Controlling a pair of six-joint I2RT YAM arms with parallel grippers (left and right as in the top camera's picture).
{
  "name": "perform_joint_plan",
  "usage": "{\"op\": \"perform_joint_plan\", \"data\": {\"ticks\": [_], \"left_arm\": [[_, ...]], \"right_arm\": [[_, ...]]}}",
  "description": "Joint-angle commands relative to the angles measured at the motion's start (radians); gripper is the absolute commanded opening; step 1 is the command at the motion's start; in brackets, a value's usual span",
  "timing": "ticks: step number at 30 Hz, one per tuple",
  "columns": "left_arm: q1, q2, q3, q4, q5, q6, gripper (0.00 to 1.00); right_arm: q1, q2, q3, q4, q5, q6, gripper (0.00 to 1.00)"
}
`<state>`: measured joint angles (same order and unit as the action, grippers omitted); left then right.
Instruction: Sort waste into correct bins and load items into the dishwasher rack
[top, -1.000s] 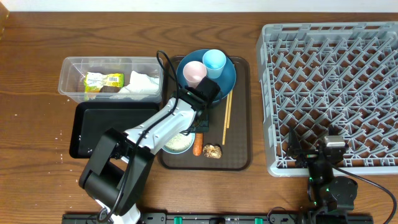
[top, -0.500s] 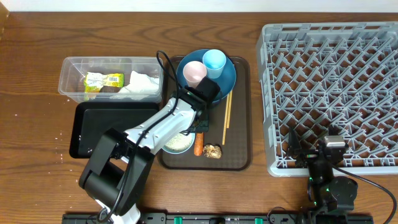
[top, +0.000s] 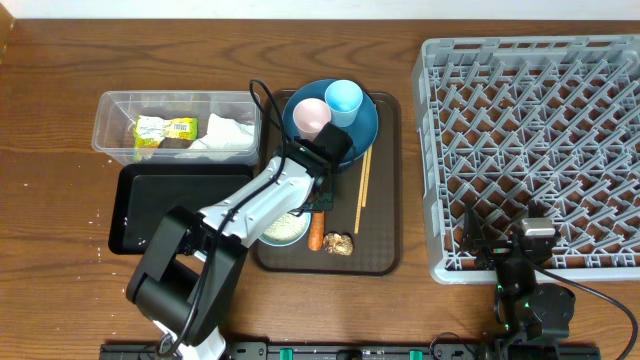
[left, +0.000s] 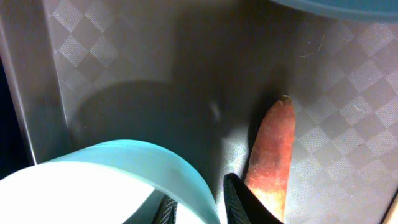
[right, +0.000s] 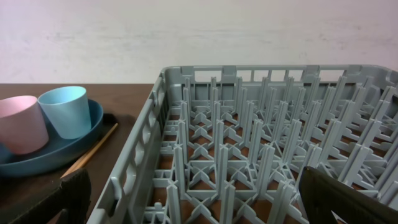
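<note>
Left wrist view: the left gripper (left: 202, 206) is part open around the rim of the bowl (left: 112, 180), white inside and light blue outside, on the brown tray (left: 348, 93). The tray's wall is close, and the carrot (left: 273, 155) lies just beside the outer finger. The right gripper (right: 208, 196) is spread wide by the rack (right: 249, 124).

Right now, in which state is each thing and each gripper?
white bowl: upright, rice inside
left gripper: part open around white bowl's rim
right gripper: open, holding nothing
clear tub: holds wrapper and napkin
pink cup: upright on blue plate
light blue cup: upright on blue plate
dishwasher rack: no items loaded
carrot stick: lying on brown tray
chopsticks: lying on brown tray
</note>
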<state>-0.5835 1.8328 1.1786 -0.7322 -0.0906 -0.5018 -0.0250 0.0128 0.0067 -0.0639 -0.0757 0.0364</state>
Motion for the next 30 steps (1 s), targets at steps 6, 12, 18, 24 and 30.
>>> {"op": "perform_joint_plan", "data": {"ticks": [6, 12, 18, 24, 30], "left_arm": [[0.013, 0.036, -0.011, -0.011, -0.051, -0.009, 0.27], [0.013, 0.036, -0.011, -0.03, -0.026, -0.008, 0.27], [0.013, 0.036, -0.011, -0.04, -0.009, -0.008, 0.27], [0.013, 0.036, -0.011, -0.053, 0.011, -0.008, 0.27], [0.013, 0.035, -0.011, -0.064, 0.024, -0.009, 0.27]], "right_arm": [[0.0, -0.003, -0.001, -0.004, -0.003, -0.016, 0.99], [0.0, -0.003, -0.001, -0.004, -0.003, -0.016, 0.99], [0.0, -0.003, -0.001, -0.004, -0.003, -0.016, 0.99], [0.0, -0.003, -0.001, -0.004, -0.003, -0.016, 0.99], [0.0, -0.003, -0.001, -0.004, -0.003, -0.016, 0.99]]}}
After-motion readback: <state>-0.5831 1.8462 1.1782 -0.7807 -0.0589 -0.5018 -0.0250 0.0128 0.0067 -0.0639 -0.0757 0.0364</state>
